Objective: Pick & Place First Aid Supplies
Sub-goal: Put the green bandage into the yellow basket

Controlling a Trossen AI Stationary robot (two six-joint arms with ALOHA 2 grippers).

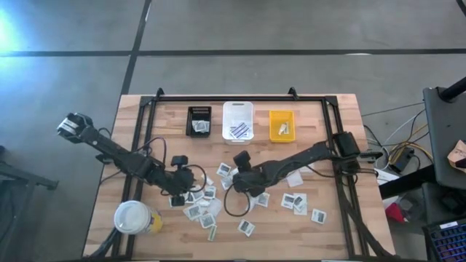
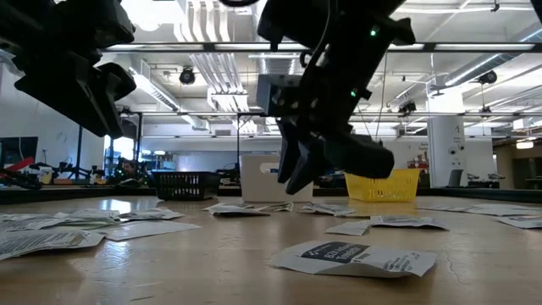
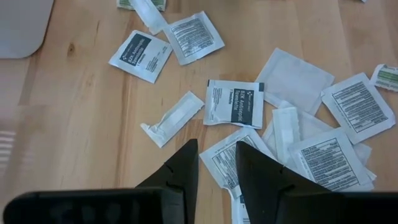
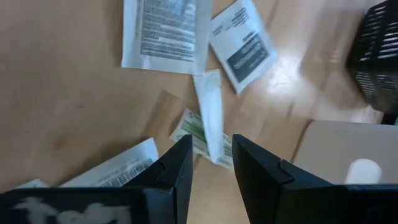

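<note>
Packets [image 3: 231,104] lie scattered under both your grippers. Left gripper [image 3: 216,163] hovers part-open over a printed packet (nothing held). Right gripper [image 4: 211,158] stands part-open, empty, a narrow strip [image 4: 209,112] just ahead of its jaws.

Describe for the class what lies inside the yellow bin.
The yellow bin holds a few pale narrow strip packets, lying near its middle. Anything beneath them is covered, so their exact count cannot be told.

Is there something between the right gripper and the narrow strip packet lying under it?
Nothing visible. The right gripper hangs above the narrow strip packet with open jaws; only bare table and other packets lie around it.
</note>
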